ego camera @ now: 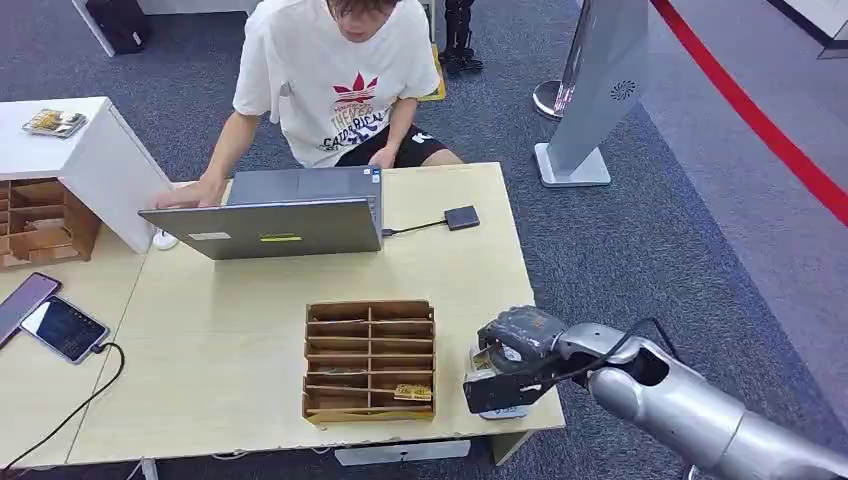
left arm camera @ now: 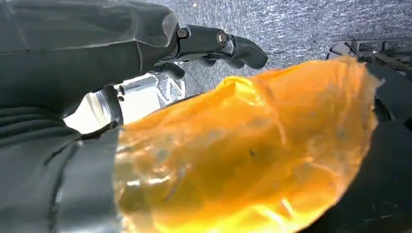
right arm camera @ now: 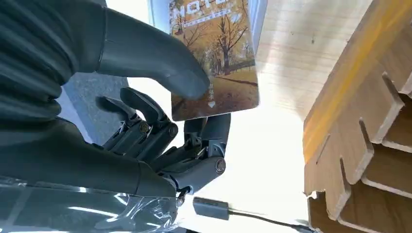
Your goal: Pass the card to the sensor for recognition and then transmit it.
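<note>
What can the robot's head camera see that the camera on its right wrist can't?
The head view alone shows the person, the laptop and the phones.

The right wrist view alone shows the card close up, with autumn trees printed on it, pinched under the thumb.

Both show the right robot hand, the wooden rack beside it, the pale table and the small dark sensor box on its cable.
</note>
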